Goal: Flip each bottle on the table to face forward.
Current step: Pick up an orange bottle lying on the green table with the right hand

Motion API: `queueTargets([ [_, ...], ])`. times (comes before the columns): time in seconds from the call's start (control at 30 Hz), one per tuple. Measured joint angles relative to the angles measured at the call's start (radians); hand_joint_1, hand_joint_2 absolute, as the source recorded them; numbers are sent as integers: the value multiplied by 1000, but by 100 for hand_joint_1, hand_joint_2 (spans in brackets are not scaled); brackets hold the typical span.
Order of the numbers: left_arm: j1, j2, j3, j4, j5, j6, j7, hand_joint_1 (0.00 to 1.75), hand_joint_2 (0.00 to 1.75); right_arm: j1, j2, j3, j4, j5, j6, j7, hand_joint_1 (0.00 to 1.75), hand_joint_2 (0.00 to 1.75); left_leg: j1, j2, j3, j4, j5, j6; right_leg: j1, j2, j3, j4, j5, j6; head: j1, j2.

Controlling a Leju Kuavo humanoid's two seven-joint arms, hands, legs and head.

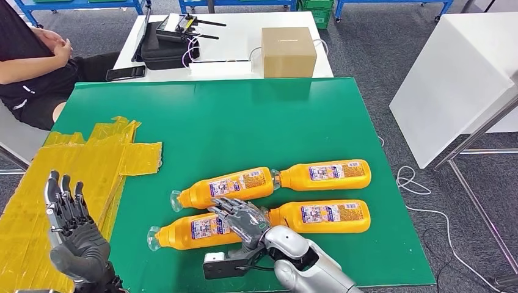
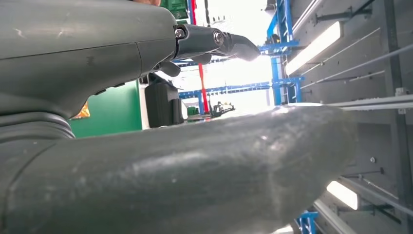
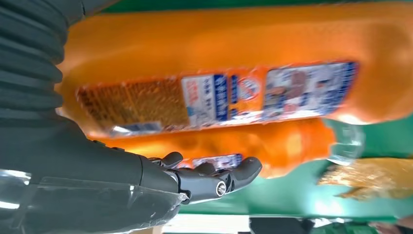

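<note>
Several orange bottles lie on their sides on the green table [image 1: 244, 116], in two rows with clear caps pointing left. The back-left bottle [image 1: 226, 186] and back-right bottle [image 1: 327, 174] show their labels, as does the front-right bottle [image 1: 324, 217]. My right hand [image 1: 241, 220] moves with fingers spread just above the right end of the front-left bottle [image 1: 189, 229]. The right wrist view shows that bottle's label [image 3: 219, 92] close up, with the fingers [image 3: 214, 183] stretched out past it. My left hand [image 1: 73, 235] is raised at the lower left, fingers apart and holding nothing; its fingertips [image 2: 234, 46] point up.
Crinkled yellow tape [image 1: 91, 165] covers the table's left side. Behind the green table a white table [image 1: 244, 67] holds a cardboard box [image 1: 288, 52], a black case [image 1: 165, 46] and a phone [image 1: 125, 73]. A person [image 1: 30, 61] sits at the far left. A white table [image 1: 464, 79] stands on the right.
</note>
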Motion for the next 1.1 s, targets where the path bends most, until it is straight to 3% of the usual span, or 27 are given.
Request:
queueTargets([
  [0.3,16,-10,28,-14,-4,-30,0,0,0,-52,-10,38,7,46,40,86,0,175,0,0,0,0,0,0,0,0,0,0,0,0,0,0],
  [0.37,18,-14,35,-14,-4,-42,0,0,0,-66,-11,50,20,69,55,111,9,175,0,0,0,0,0,0,0,0,0,0,0,0,0,0],
  [0.5,20,-23,55,-14,-5,-72,0,0,0,-104,-11,79,51,100,92,129,138,175,0,0,0,0,0,0,0,0,0,0,0,0,0,0],
  [0.53,20,-25,61,-14,-5,-80,0,0,0,-115,-11,87,59,101,106,128,144,175,0,0,0,0,0,0,0,0,0,0,0,0,0,0],
  [0.7,18,-36,86,-14,-5,-116,0,0,0,-166,-8,122,97,85,173,102,161,175,0,0,1,0,0,0,0,0,0,0,0,0,0,0],
  [1.1,-5,-52,108,-7,9,-163,0,0,0,-259,6,195,181,38,272,58,172,175,0,0,5,0,0,0,0,1,3,0,0,0,0,0],
])
